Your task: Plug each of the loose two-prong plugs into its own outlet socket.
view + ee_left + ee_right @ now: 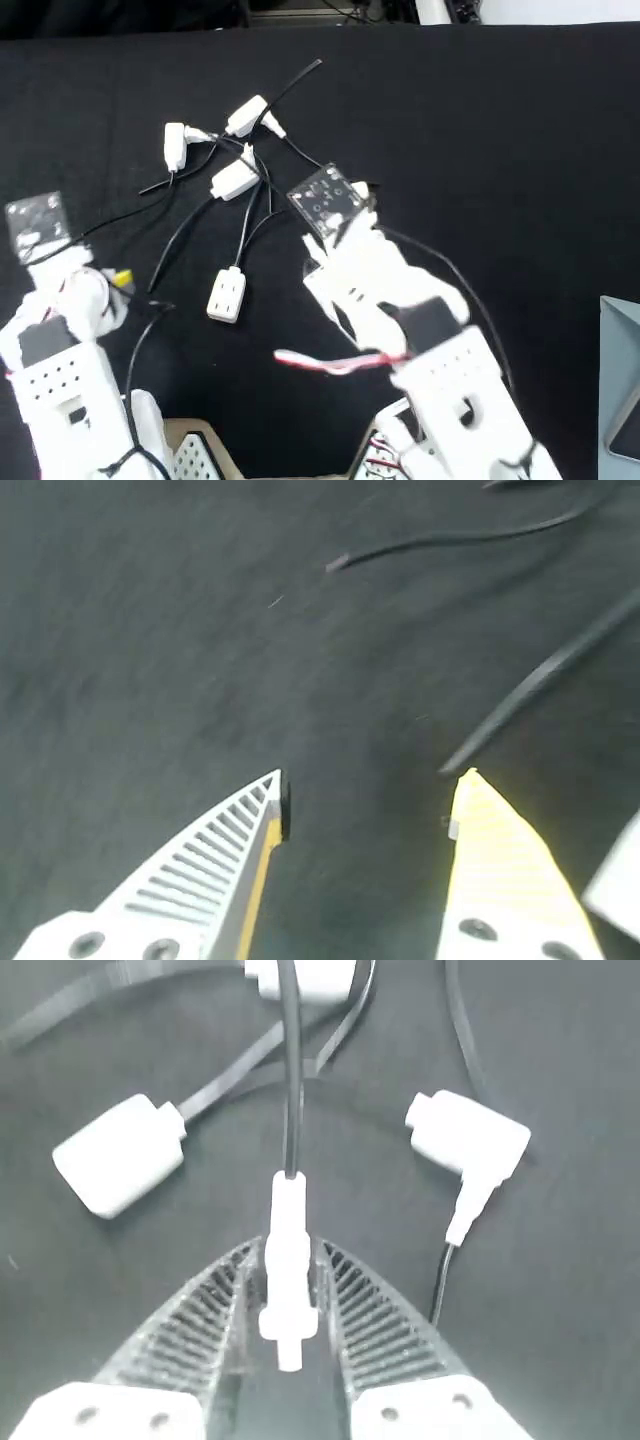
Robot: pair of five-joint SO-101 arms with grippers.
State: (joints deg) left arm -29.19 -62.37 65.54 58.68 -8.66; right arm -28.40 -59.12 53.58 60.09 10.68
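Note:
My right gripper [289, 1252] is shut on a slim white two-prong plug [287, 1290], whose black cord [291, 1070] runs straight away from it. Beyond it on the black cloth lie a white block-shaped socket [120, 1155] and a white socket with a plug [468, 1140] already in it. From above, the right arm [400, 300] stands at the middle of the table, with white pieces [233, 180] [245, 115] [175, 145] and a slotted outlet socket [227, 293] to its left. My left gripper [373, 778] hangs open over bare cloth at the left, holding nothing.
Thin black cords [190, 225] trail across the cloth between the white pieces, and two [450, 540] [540, 680] lie ahead of the left gripper. A grey box [622, 380] sits at the right edge. The table's far right is bare cloth.

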